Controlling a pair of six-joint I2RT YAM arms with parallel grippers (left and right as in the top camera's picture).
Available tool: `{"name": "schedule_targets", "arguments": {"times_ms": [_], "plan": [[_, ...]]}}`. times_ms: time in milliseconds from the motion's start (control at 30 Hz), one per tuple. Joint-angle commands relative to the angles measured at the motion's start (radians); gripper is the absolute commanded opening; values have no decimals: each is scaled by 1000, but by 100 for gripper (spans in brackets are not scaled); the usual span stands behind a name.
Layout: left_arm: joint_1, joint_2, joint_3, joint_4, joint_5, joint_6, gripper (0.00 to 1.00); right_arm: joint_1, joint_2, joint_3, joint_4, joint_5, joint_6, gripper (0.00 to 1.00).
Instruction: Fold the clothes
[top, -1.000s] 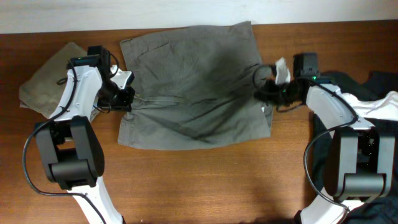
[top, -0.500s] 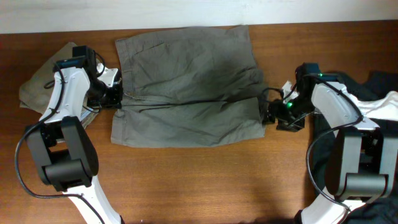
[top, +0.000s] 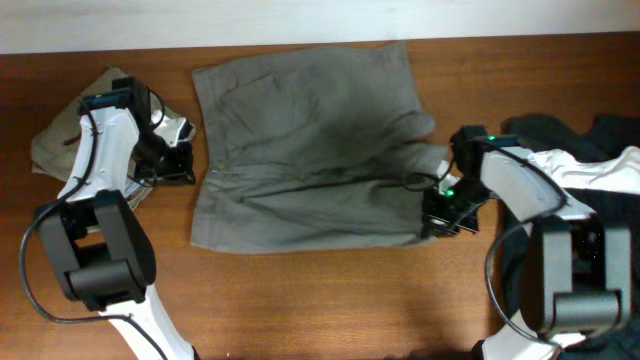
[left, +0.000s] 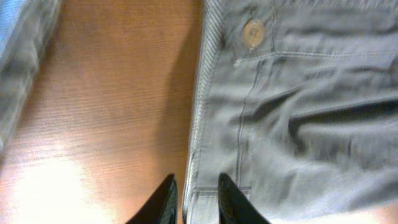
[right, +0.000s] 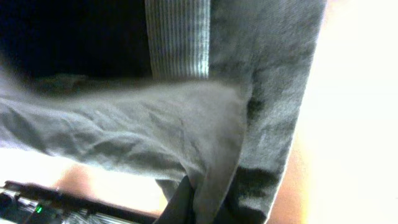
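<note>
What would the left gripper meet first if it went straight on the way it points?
Likely the ribbed waistband edge of the grey shorts, which runs right ahead of the left gripper. The button lies further on, to the right. Height above the cloth is unclear.

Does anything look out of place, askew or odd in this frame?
Only the grey shorts. They lie wrinkled and slightly tilted on the table, and their right edge is bunched up where the right gripper pinches the cloth. Nothing looks damaged or spilled.

overhead: straight down, far | wrists: close on shorts (top: 310, 150) (shared)
</note>
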Motion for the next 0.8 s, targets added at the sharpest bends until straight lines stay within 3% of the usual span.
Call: {"name": "schedule_targets", "arguments": {"times_ms": [0,100,233,300,400,467,567,767], "plan": [[5,-64,16,-123,46,5,25,-16,-48,25,-76,35,5,4],[5,-64,-50,-135,102,5,26,-2,-48,25,-42,34,3,4],[-13,-64,-173,-25,221,48,31,-2,-48,25,-20,34,3,4],[-35,-64,-224,-4,221,55,31,-2,-48,25,-21,34,3,4],[-56,-64,-245,181,224,55,31,-2,-48,25,-13,35,2,4],[-76,-64,-245,332,210,55,37,-1,-48,25,-14,34,2,4],[-93,-64,-245,432,134,55,38,-1,-48,25,-14,34,-2,4],[-95,-5,-245,452,99,58,37,-1,-48,25,-13,34,-1,4]]}}
